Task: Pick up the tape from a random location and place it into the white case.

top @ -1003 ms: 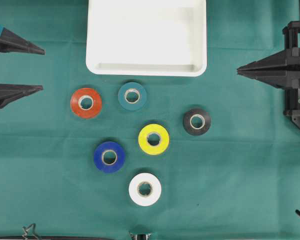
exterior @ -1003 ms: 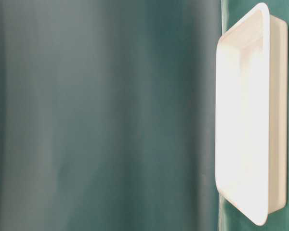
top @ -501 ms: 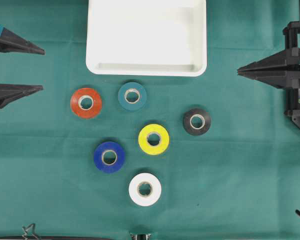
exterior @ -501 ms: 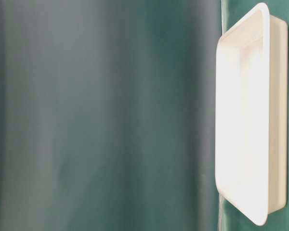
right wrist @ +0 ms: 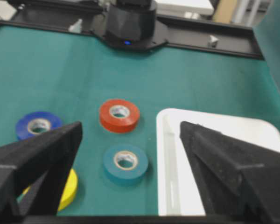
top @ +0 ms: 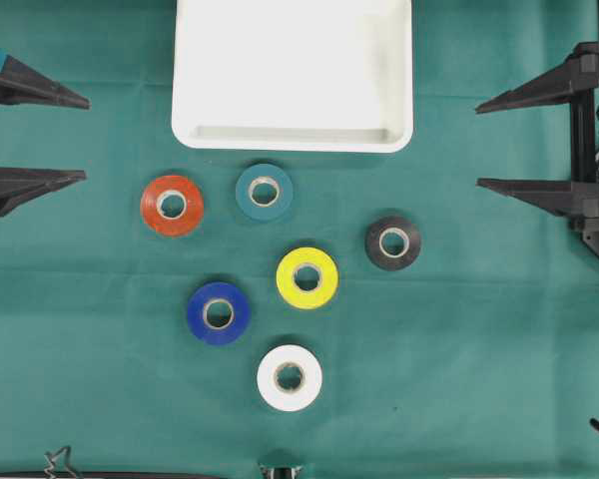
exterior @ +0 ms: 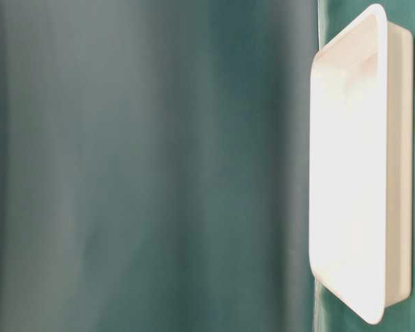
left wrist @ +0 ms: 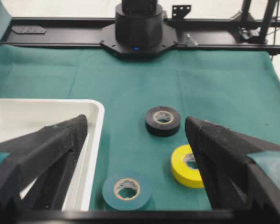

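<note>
Several tape rolls lie flat on the green cloth below the empty white case (top: 293, 138): red (top: 172, 205), teal (top: 264, 191), black (top: 393, 242), yellow (top: 306, 277), blue (top: 219, 313) and white (top: 290, 377). My left gripper (top: 86, 139) stands open at the left edge, far from every roll. At the right edge my right gripper (top: 478, 146) is open too, with nothing between its fingers. The left wrist view looks past the left gripper (left wrist: 135, 121) at the teal roll (left wrist: 127, 190). The right wrist view looks past the right gripper (right wrist: 130, 126) at the teal roll (right wrist: 125, 162).
The case's rim (left wrist: 95, 121) shows beside the teal roll (left wrist: 163, 120). The right wrist view holds the red roll (right wrist: 119, 114) and blue roll (right wrist: 37, 125). The table-level view shows only the case (exterior: 353, 173) turned sideways and blurred green.
My right gripper has opened from shut to wide apart. The left gripper, the rolls and the case have not moved.
</note>
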`<state>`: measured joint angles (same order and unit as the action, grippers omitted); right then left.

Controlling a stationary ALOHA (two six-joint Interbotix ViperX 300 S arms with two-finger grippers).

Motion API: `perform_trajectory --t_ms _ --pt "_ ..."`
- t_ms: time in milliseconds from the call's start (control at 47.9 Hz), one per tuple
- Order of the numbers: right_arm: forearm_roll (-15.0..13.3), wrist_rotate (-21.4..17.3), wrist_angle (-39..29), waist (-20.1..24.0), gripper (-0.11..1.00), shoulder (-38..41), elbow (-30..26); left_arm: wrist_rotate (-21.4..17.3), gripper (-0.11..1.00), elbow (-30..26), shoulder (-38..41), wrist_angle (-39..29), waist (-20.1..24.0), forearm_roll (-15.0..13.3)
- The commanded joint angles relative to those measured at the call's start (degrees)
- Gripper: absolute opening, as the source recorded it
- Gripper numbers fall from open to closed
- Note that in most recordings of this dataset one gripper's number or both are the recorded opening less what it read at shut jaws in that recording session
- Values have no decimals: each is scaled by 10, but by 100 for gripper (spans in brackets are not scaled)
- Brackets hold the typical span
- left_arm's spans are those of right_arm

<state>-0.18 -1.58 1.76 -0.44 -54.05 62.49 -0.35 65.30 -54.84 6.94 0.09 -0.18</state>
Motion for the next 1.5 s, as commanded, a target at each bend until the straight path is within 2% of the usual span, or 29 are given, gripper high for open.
perform_trajectory --t_ms 0,459,627,940,1253,1483 --pt "2 -1 2 -1 91 4 -16 0 99 -14 4 3 2 0" --pt "3 -1 -3 -1 91 11 -16 1 99 -15 7 12 2 0" --pt "2 -1 -3 -1 91 15 -18 1 99 -27 44 32 2 0" --pt "2 -1 -9 -1 91 15 -18 0 99 -99 163 40 2 -1" --pt "2 0 -10 -1 91 17 -18 -1 99 -196 295 47 2 0" --pt "0 0 -11 -1 91 20 -17 -3 99 -250 351 43 2 -1"
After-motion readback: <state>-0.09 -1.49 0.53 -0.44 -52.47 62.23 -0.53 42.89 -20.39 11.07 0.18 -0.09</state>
